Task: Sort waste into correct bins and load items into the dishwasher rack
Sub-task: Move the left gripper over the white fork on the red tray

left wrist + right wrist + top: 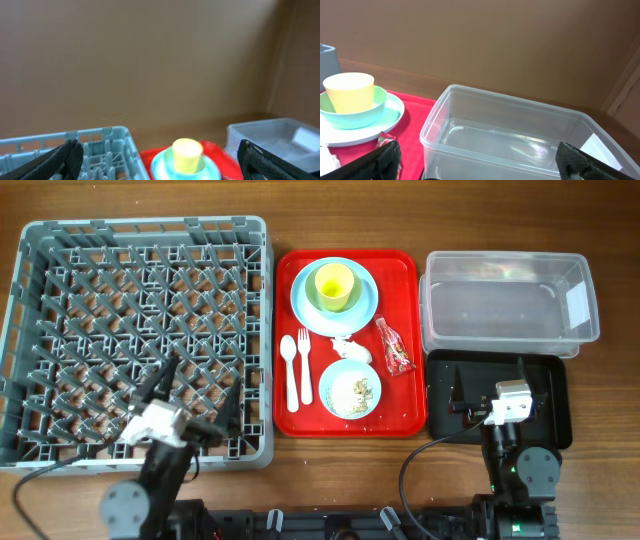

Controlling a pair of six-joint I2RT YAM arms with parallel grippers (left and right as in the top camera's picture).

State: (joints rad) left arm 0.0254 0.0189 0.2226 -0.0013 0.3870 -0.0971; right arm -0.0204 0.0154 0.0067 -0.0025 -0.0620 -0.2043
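The grey dishwasher rack (60, 330) fills the left. On the red tray (400, 270) a yellow-green cup (333, 283) stands on the light-blue plate (362, 312). Below them lie the white napkin (350, 348), the red wrapper (393, 347), the white spoon (290, 370) and fork (304, 365), and a light-blue bowl (350, 388) holding crumbs. The clear tub (510, 300) and black tray (555, 425) are at the right. My left gripper (197, 392) is open and empty over the rack's front right. My right gripper (487, 383) is open and empty above the black tray.
The left wrist view shows the rack corner (105, 150), the cup (187, 155) and the tub (270, 135) ahead. The right wrist view shows the tub (520, 130) straight ahead and the cup (351, 92) to its left. Bare wooden table surrounds everything.
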